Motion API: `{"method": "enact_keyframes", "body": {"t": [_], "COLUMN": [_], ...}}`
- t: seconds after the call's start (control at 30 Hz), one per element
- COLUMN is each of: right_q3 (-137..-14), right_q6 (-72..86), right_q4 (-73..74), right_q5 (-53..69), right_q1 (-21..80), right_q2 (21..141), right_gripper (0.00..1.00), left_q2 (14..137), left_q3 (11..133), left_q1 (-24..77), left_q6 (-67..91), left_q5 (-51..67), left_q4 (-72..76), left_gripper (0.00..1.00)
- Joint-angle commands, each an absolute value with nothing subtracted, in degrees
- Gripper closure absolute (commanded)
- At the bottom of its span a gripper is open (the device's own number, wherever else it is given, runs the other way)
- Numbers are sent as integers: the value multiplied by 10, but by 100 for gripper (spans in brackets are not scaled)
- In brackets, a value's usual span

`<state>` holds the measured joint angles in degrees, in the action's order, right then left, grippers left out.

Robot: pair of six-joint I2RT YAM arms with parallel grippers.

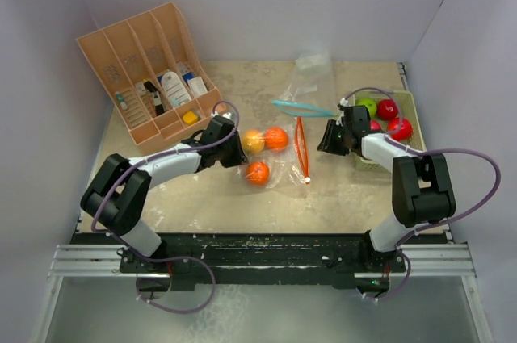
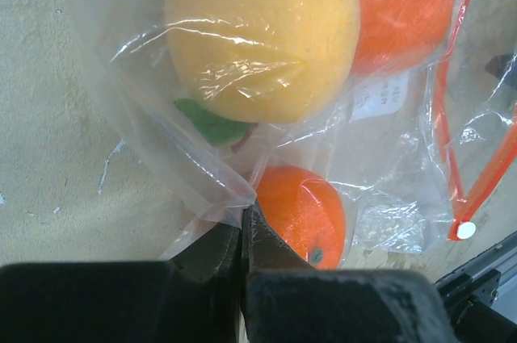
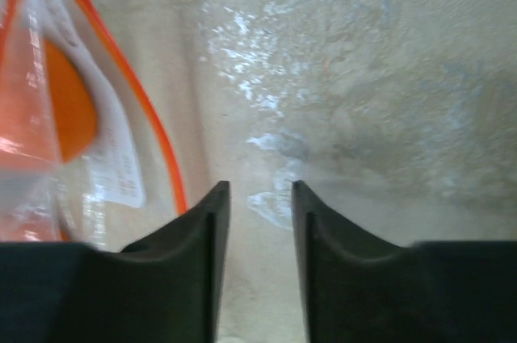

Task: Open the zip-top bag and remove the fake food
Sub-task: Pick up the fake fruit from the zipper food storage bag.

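Beige table (image 1: pixel 347 194), bag (image 1: pixel 288 167), organizer (image 1: pixel 145 64) left (compartmented), tray (image 1: pixel 401 94) right

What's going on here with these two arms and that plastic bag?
The left gripper is shut on a corner of a clear zip-top bag with three toy fruits inside, one yellow-orange and two orange. The right gripper is open and empty, over bare table beside the bag's orange zip, which looks parted. A green fruit and some red ones lie in the pale green tray.
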<state>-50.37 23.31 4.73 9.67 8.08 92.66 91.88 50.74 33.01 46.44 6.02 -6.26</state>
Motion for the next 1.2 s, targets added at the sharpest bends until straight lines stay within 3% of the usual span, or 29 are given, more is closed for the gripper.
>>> {"method": "enact_keyframes", "body": {"t": [0.0, 0.07, 0.1, 0.43, 0.6, 0.67, 0.83, 0.9, 0.97, 1.17], "right_q3": [-504, -503, -503, -506, -490, -484, -470, -464, -461, -463], "right_q6": [246, 251, 251, 263, 281, 283, 293, 299, 306, 316], "right_q4": [7, -5, -12, -74, -122, -135, -161, -181, -200, -219], "right_q5": [142, 158, 165, 232, 283, 295, 330, 340, 350, 367], "right_q1": [88, 90, 92, 146, 150, 150, 150, 150, 150, 150], "right_q2": [915, 917, 916, 939, 975, 984, 990, 991, 996, 1006], "right_gripper": [79, 98, 100, 100, 100, 99, 98, 97, 97, 96], "left_q2": [896, 896, 894, 832, 860, 873, 852, 836, 824, 825], "left_q3": [521, 519, 519, 553, 546, 539, 531, 543, 566, 627], "left_q1": [328, 329, 330, 360, 361, 361, 361, 360, 361, 361], "left_q6": [465, 467, 467, 408, 427, 438, 452, 439, 424, 385], "left_q5": [53, 55, 55, 4, 9, 15, -16, -31, -49, -54], "left_q4": [-57, -54, -54, -52, -64, -70, -92, -104, -128, -123], "left_gripper": [100, 100, 100, 100, 100, 92, 43, 37, 39, 70]}}
